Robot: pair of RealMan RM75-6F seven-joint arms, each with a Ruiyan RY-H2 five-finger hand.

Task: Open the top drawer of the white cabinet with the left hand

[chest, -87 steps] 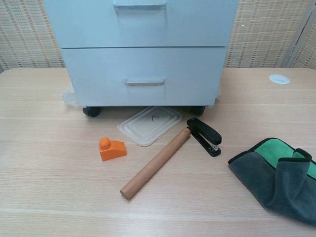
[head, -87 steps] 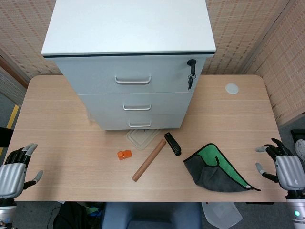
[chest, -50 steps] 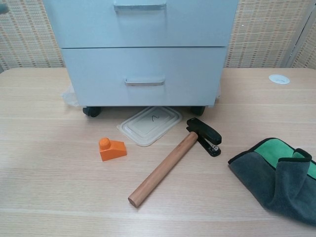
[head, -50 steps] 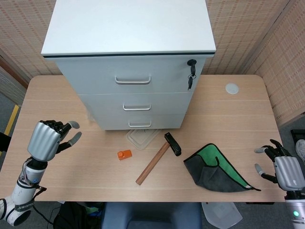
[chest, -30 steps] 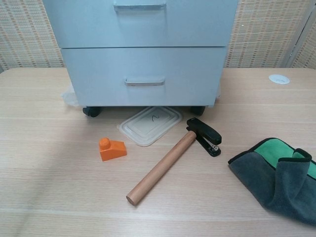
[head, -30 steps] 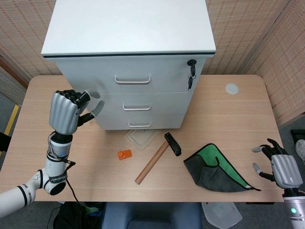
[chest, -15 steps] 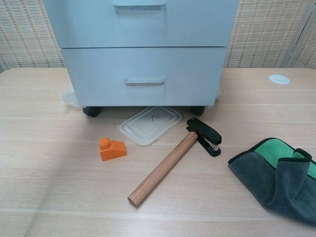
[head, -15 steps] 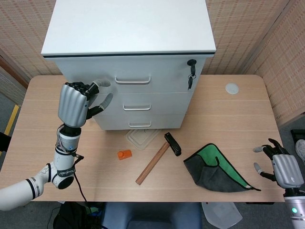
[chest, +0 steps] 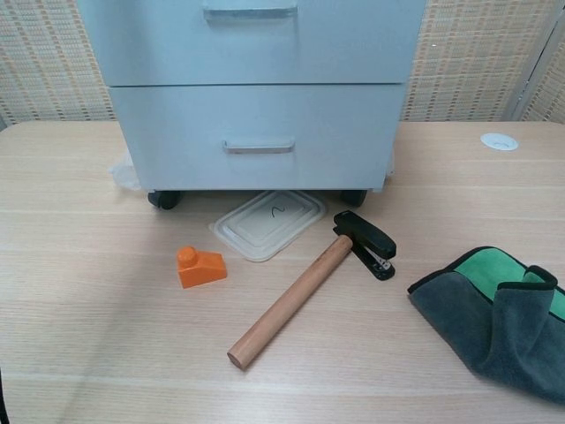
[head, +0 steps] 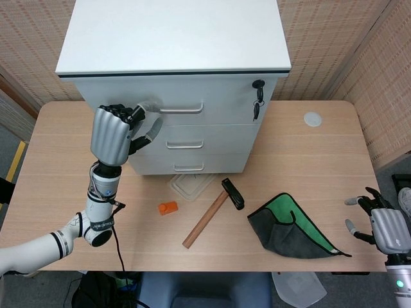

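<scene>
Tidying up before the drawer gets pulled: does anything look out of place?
A clear plastic lid lies partly under the white cabinet, by its wheels. A wooden rod rests at an angle against the black stapler.

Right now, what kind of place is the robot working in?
Probably an office or lab test station: a white cabinet on casters stands on a wooden table with a cable grommet, woven partition panels behind, and a stapler among the props.

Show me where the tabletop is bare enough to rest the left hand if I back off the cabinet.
Bare wood lies left of the white cabinet, out to the table's left edge, and along the near edge left of the small orange block. Crowded: in front of the cabinet, with clear plastic lid, wooden rod, black stapler and grey-green cloth.
</scene>
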